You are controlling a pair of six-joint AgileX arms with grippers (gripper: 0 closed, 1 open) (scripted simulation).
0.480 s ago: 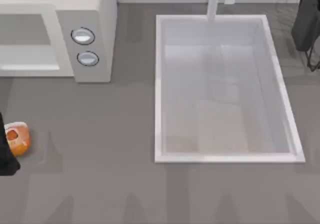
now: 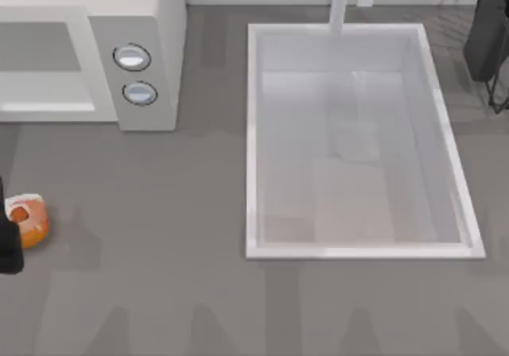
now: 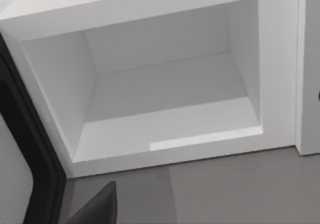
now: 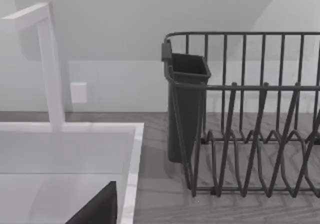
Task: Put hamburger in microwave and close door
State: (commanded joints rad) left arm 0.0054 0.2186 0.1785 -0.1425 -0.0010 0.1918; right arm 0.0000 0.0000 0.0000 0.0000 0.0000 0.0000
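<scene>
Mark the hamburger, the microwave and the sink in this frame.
hamburger (image 2: 30,221): top view, on its orange-brown bun.
microwave (image 2: 151,22): top view, on the off-white panel above the knobs.
sink (image 2: 358,252): top view, on its near rim.

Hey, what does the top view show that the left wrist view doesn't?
The top view brings the hamburger near the table's left edge with the left hand right beside it, the two knobs, the sink, and the dish rack's black caddy far right. The left wrist view brings the cavity from inside, nothing on its floor. Both share the microwave, front open.
</scene>
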